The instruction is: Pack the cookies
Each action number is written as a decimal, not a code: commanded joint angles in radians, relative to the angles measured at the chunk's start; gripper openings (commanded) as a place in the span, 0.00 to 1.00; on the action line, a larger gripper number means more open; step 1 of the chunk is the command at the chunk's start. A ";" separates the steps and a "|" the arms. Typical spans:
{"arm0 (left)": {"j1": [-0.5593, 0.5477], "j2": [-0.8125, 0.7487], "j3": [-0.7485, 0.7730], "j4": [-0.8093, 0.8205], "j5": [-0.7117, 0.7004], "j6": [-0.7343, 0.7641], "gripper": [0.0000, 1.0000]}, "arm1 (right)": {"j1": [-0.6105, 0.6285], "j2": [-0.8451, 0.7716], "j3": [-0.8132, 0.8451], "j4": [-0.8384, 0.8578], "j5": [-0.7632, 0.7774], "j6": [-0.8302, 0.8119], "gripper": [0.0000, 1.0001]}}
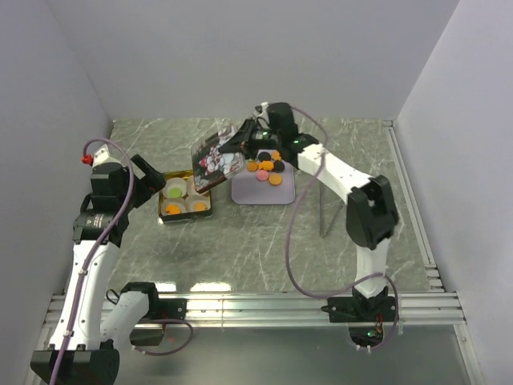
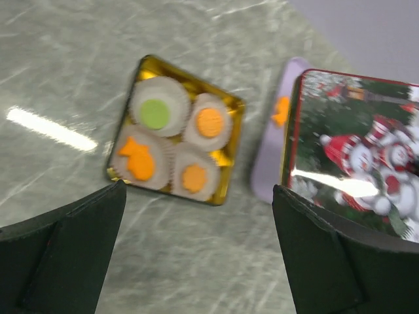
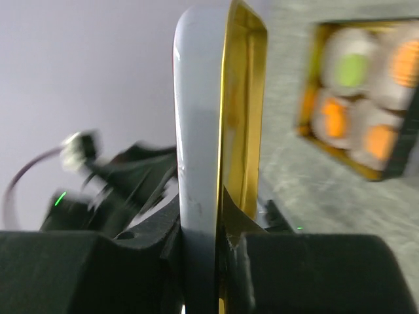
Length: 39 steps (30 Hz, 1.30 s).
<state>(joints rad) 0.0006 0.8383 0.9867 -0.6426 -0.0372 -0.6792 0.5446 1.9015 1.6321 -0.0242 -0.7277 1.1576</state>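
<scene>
Cookies (image 2: 209,122): four in the gold tin (image 2: 234,154), three orange, one green; right hand (image 3: 203,248) pinches lid (image 3: 196,131), left hand (image 2: 200,242) spread.

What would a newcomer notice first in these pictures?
The snowman-printed lid stands out: the right gripper pinches its rim and holds it tilted above the table, between tin and plate. Left of it, the gold tin holds four paper cups, each with one of the cookies. More lie loose on the lavender plate.
</scene>
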 commanded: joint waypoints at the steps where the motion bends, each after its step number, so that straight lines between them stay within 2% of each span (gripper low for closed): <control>1: -0.022 -0.041 -0.063 0.023 -0.133 0.059 1.00 | 0.061 0.097 0.127 -0.150 0.109 -0.068 0.00; 4: -0.036 -0.036 -0.124 0.081 -0.145 0.075 0.99 | 0.107 0.247 0.312 -0.183 0.123 -0.062 0.00; 10: -0.048 0.065 -0.144 0.177 -0.187 0.101 0.99 | 0.170 0.396 0.481 -0.114 0.128 -0.001 0.00; 14: -0.050 0.114 -0.164 0.268 -0.133 0.125 0.99 | 0.184 0.427 0.447 0.015 0.117 0.075 0.00; 15: -0.048 0.139 -0.169 0.285 -0.118 0.133 0.99 | 0.186 0.426 0.428 0.092 0.105 0.092 0.00; 18: -0.007 0.223 -0.160 0.336 0.009 0.178 0.99 | 0.190 0.426 0.387 0.171 0.100 0.137 0.00; 22: 0.174 0.355 -0.097 0.297 0.103 0.188 0.99 | 0.206 0.470 0.423 0.178 0.100 0.165 0.00; 24: 0.206 0.381 -0.100 0.331 0.158 0.196 0.98 | 0.218 0.491 0.462 0.130 0.100 0.159 0.00; 27: 0.216 0.403 -0.108 0.351 0.200 0.210 0.97 | 0.230 0.525 0.520 0.086 0.125 0.140 0.00; 32: 0.229 0.365 -0.172 0.428 0.338 0.222 0.97 | 0.245 0.561 0.508 0.151 0.158 0.209 0.00; 39: 0.252 0.393 -0.249 0.471 0.390 0.185 0.98 | 0.268 0.600 0.531 0.130 0.198 0.198 0.00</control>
<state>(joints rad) 0.2417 1.2232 0.7712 -0.2298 0.2893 -0.4866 0.8036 2.4908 2.1155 0.0536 -0.5621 1.3460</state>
